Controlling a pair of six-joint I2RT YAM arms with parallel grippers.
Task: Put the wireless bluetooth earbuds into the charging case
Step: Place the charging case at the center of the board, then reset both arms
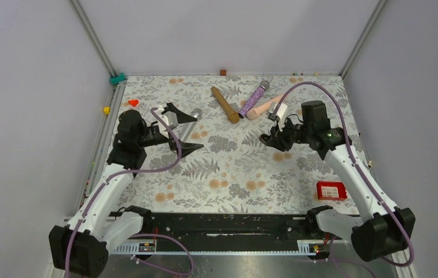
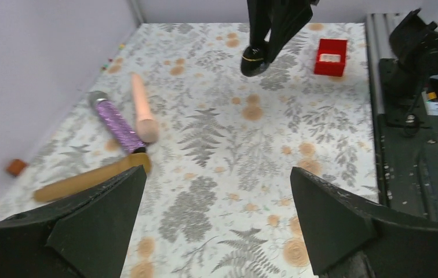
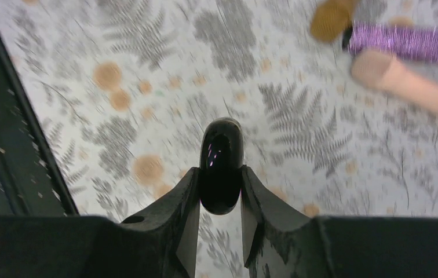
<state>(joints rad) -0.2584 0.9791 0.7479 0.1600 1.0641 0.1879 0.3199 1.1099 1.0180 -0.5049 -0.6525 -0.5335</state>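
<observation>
Though clamped snugly, looks ready to slip: right gripper closed on the charging case, pads pressed against its two narrow sides, rounded end poking out past the fingertips. Judged hard, light and glossy, so liable to twist or squirt free under a skewed squeeze; best kept pinched square across those sides, well back from the thin gold line near the free end, where the lid probably parts. Seems lifted off the flowered table, near the pink microphone, the purple microphone and the tan microphone. Further left, left gripper spread wide and holding nothing. Cannot make out the earbuds in any view; expected tiny, smooth and easily flicked away, so would call for a gentle fingertip pinch across the body. Near the right arm's base, a red box.
</observation>
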